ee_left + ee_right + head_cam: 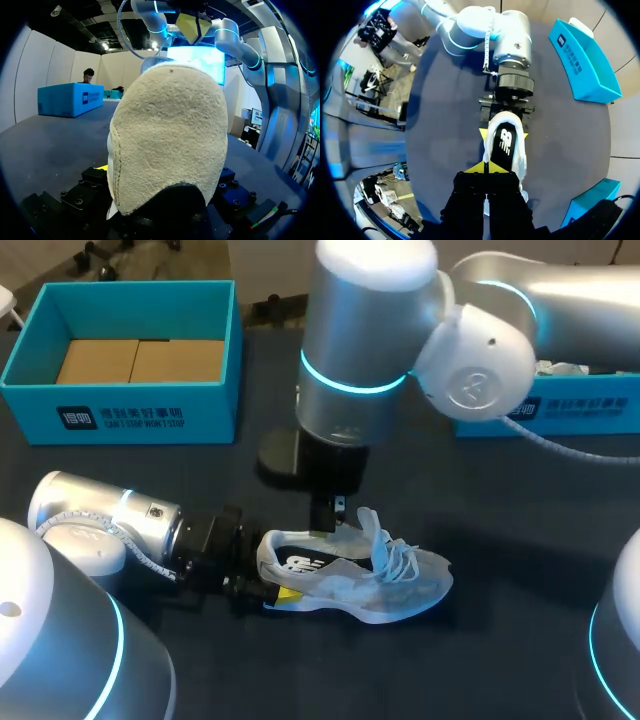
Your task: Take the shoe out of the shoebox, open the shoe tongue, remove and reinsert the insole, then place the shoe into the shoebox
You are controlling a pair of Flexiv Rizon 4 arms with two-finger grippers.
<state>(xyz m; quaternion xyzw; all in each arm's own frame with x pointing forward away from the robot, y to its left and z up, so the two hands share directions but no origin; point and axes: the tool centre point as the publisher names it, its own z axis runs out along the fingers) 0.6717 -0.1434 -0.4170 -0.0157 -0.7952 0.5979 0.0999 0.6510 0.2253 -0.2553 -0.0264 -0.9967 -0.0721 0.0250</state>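
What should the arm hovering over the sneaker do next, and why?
Probably the right arm's fingers should part slightly and dip into the pale grey mesh sneaker to pinch the black insole: they hang shut just above its opening, while the left arm's fingers clamp the heel steady.
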